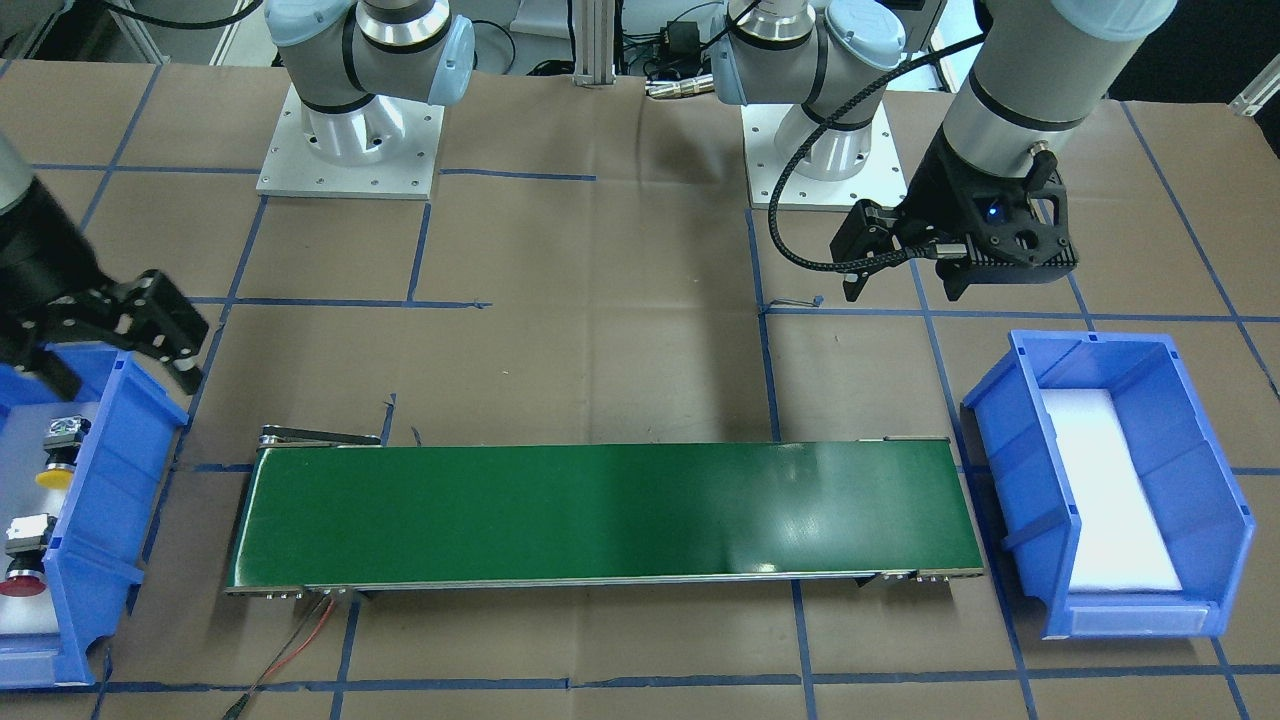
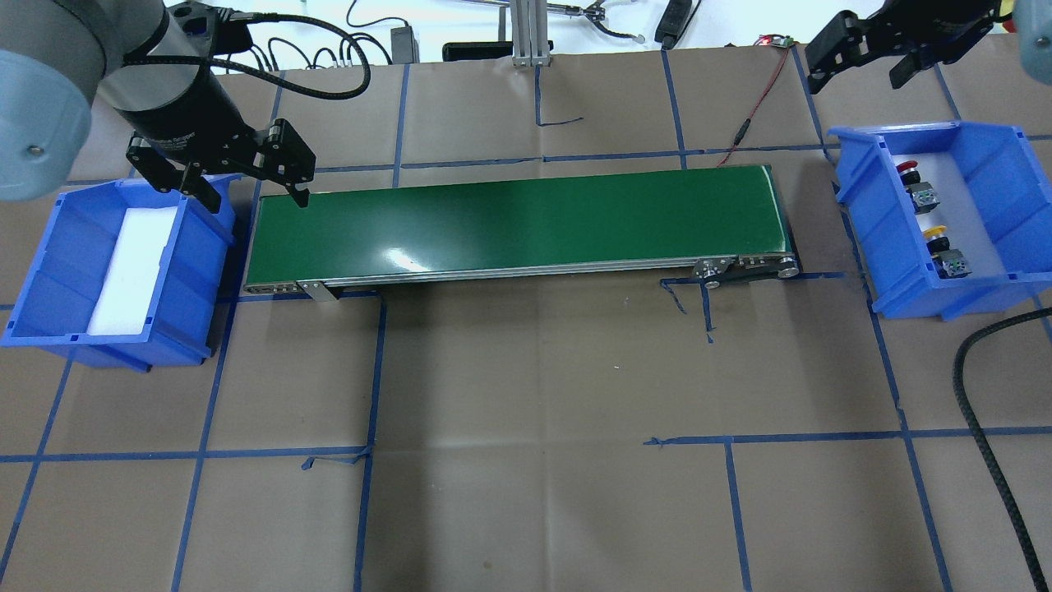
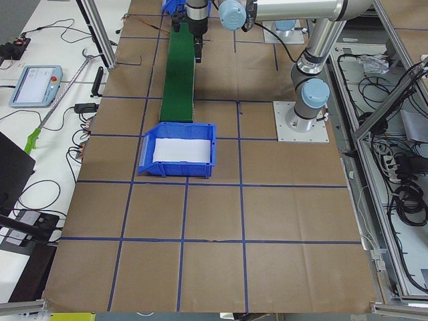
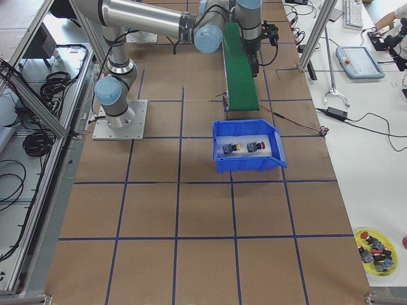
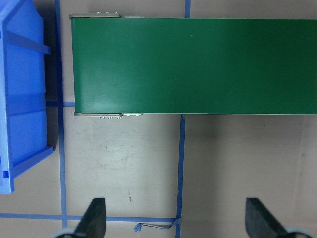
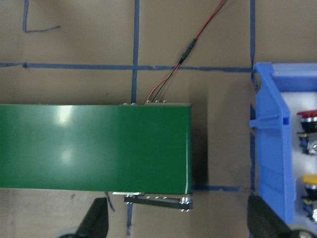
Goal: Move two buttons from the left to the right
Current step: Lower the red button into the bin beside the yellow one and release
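Brown paper marked with a blue tape grid covers the table [image 2: 526, 460]; cables and a white bench lie beyond its far edge. A green conveyor belt [image 2: 518, 222] runs lengthwise between the two grippers. Jaws of the left gripper [image 2: 255, 197] are spread wide, holding and touching nothing. It hangs raised near the belt's left end. A blue bin [image 2: 49, 271] lined with a white pad sits outboard of its outer finger [image 5: 95, 218]. Jaws of the right gripper [image 2: 855, 78] are also spread wide and empty. It hangs raised near the belt's right end. The near wall of a second blue bin [image 2: 871, 222] sits below its outer finger [image 6: 260, 220]. Both buttons lie on their sides in this second bin, outboard of and below the right jaws. The red button [image 2: 914, 181] and yellow button [image 2: 943, 248] are close together but apart.
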You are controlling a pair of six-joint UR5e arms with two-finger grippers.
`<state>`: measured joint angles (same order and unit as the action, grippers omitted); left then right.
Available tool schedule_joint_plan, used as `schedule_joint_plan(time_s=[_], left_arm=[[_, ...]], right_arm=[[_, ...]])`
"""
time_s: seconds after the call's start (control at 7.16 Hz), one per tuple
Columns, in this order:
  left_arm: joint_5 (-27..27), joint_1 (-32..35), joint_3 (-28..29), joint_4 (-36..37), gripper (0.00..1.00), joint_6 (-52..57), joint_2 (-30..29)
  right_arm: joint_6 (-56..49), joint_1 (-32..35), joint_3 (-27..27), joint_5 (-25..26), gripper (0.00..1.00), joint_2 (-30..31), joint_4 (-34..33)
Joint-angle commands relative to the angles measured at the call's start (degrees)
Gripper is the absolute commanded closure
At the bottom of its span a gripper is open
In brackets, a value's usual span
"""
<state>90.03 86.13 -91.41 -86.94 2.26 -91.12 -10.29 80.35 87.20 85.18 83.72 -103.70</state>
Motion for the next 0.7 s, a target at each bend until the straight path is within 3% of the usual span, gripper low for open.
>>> schedule_joint_plan(time_s=[0.0, 0.14, 0.56], left_arm=[[-0.03, 0.00, 0.00, 0.02, 0.01, 0.02, -0.02], [0.06, 0.00, 0.00, 0.02, 0.01, 0.03, -0.02], [0.06, 0.00, 0.00, -0.16, 0.01, 0.03, -0.02]], right_arm=[[8.79, 6.82, 5.75, 5.16, 0.00, 7.03, 4.12], [8.97, 7.10, 7.87, 4.56, 0.00, 10.47, 4.56], [11.43, 7.37, 7.89, 2.09, 0.00, 11.38, 7.64]])
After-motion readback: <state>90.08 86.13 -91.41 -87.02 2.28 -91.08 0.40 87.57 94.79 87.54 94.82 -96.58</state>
